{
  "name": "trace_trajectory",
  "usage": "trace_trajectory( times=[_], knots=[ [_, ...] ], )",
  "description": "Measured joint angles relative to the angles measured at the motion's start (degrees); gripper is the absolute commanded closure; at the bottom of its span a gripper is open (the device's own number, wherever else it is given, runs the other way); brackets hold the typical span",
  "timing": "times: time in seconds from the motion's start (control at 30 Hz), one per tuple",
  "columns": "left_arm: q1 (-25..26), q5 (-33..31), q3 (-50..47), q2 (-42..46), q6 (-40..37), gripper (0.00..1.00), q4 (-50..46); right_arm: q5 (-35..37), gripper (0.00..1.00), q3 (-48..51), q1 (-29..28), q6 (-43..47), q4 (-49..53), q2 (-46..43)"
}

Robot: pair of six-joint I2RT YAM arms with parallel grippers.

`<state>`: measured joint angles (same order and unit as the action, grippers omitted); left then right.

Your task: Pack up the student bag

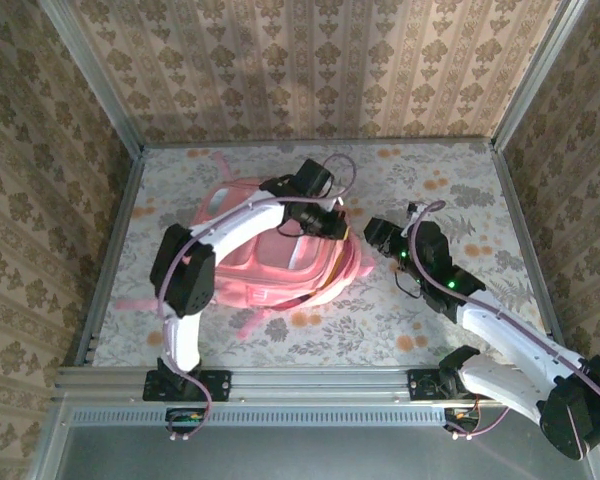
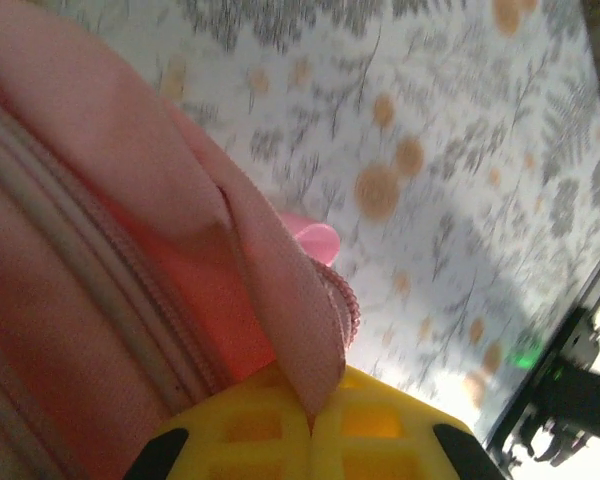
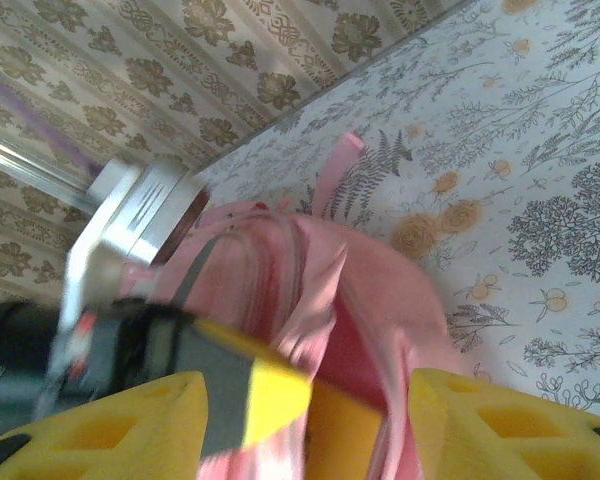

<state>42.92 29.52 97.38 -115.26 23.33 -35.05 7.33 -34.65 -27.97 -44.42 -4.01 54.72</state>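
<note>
1. The student bag (image 1: 290,272) lies on the flower-printed desk (image 1: 430,315), left of centre, with a pink strap (image 1: 255,325) trailing off its near side.
2. The left gripper (image 1: 337,222) reaches across the bag to its right edge. In the left wrist view, the jaws of this gripper (image 2: 310,425) are pressed together on a fold of the bag's (image 2: 130,200) pink fabric, just beside a zipper track (image 2: 95,285).
3. The right gripper (image 1: 372,236) sits just right of the bag and points left at it. In the right wrist view, its (image 3: 310,405) yellow jaws stand apart. The bag's (image 3: 380,300) edge and a yellow finger of the left gripper (image 3: 265,385) lie between them. Whether the right jaws touch the fabric cannot be told.
</note>
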Motion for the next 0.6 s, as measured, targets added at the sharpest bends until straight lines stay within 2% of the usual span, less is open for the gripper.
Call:
trace_trajectory(
  times=[0.1,0.2,0.33,0.43,0.6],
  knots=[
    [-0.8,2.3,6.0,-4.7,1.5,0.54,2.1,0.0,0.45,0.0,0.0,1.2,1.8,-1.4],
    [-1.2,3.4,6.8,-4.0,3.1,0.39,3.5,-0.5,0.5,0.0,0.0,2.8,4.4,-3.4],
    [-2.8,4.6,0.0,3.5,5.1,0.33,7.2,-1.7,0.51,0.0,-2.8,5.7,7.8,-4.9],
    [-6.6,5.0,-9.0,13.6,6.6,0.31,9.0,-1.6,0.51,-1.1,-10.8,8.7,11.6,-2.6],
    [-12.3,3.2,-18.9,28.5,7.2,0.3,9.8,-2.2,0.49,-4.7,-23.1,11.6,14.7,8.9]
  ],
)
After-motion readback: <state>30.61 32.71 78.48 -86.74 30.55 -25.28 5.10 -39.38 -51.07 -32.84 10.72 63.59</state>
